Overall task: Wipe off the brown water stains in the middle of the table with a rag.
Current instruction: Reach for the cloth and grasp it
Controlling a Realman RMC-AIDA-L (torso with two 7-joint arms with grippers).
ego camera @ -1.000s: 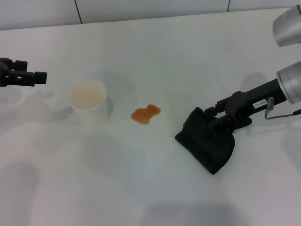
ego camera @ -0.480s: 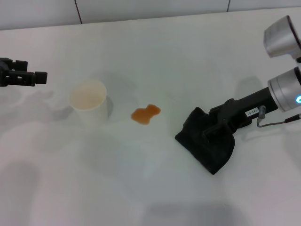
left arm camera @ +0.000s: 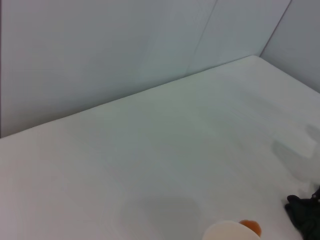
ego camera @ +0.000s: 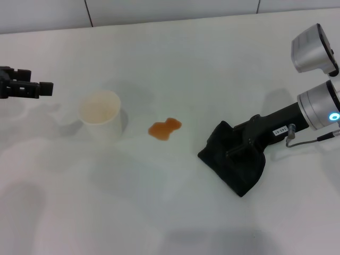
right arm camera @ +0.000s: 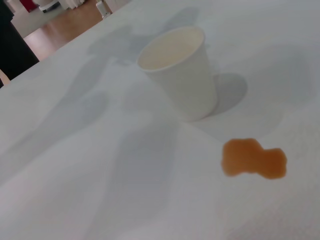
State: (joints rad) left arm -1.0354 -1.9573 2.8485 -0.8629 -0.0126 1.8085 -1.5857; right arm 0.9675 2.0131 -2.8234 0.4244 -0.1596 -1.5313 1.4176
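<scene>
The right gripper (ego camera: 236,150) is lowered onto the upper part of the rag (ego camera: 234,159), a bunched black cloth lying flat on the table (ego camera: 175,212). It is open and does not have the cloth pinched. The brown water stains (ego camera: 164,128) lie well apart from this gripper, toward the robot's left of it, as one lobed orange-brown blotch on bare white tabletop; the rag does not touch the blotch. Beyond the stain, farther from the gripper in the same direction, a white paper cup (ego camera: 99,114) stands upright with its mouth open. In the right wrist view the cup (right arm camera: 180,70) stands near the stain (right arm camera: 254,158) but clear of it. The left gripper (ego camera: 32,88) hangs at the far left edge of the head view, above the table and beyond the cup; its fingers are wide open.
</scene>
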